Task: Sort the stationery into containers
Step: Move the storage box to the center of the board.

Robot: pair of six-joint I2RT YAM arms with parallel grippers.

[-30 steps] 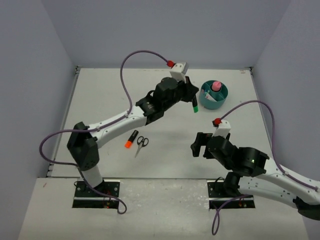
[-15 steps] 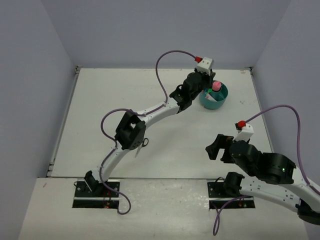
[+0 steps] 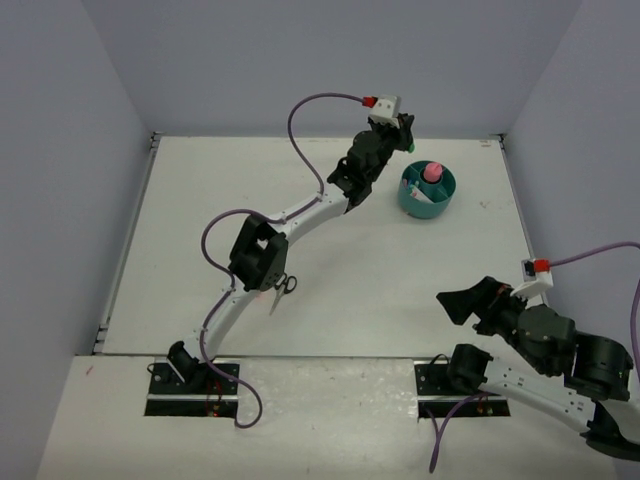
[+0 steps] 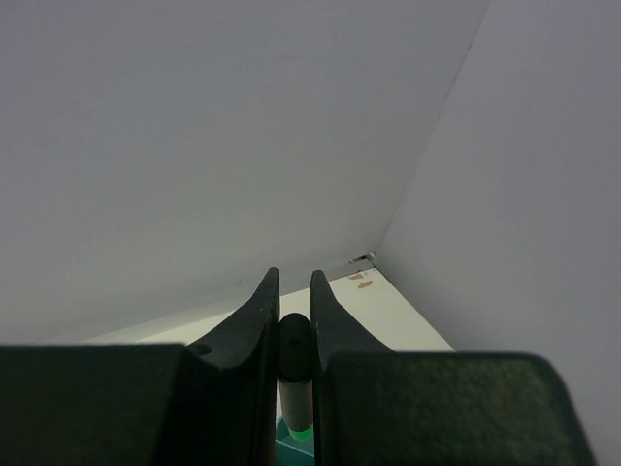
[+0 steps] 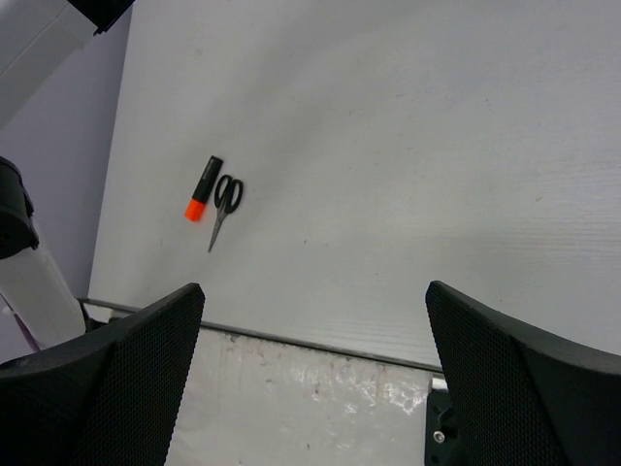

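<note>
While pinching green highlighter (image 4: 294,393) in left end effector (image 4: 294,278), hovering high near teal organizer (image 3: 428,206); can't confirm alignment over it. If released from here, could bounce off and land on surface (image 5: 388,146). Right end effector (image 5: 315,291): spread wide, empty.

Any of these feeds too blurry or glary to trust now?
Top external: evenly lit and sharp, only faint shadows on the white table. Left wrist: mostly blank wall; the dark left fingers are soft-edged, shading the green-tipped highlighter they pinch. Right wrist: orange highlighter and black-handled scissors crisp; mild glare on the grey base board.
</note>
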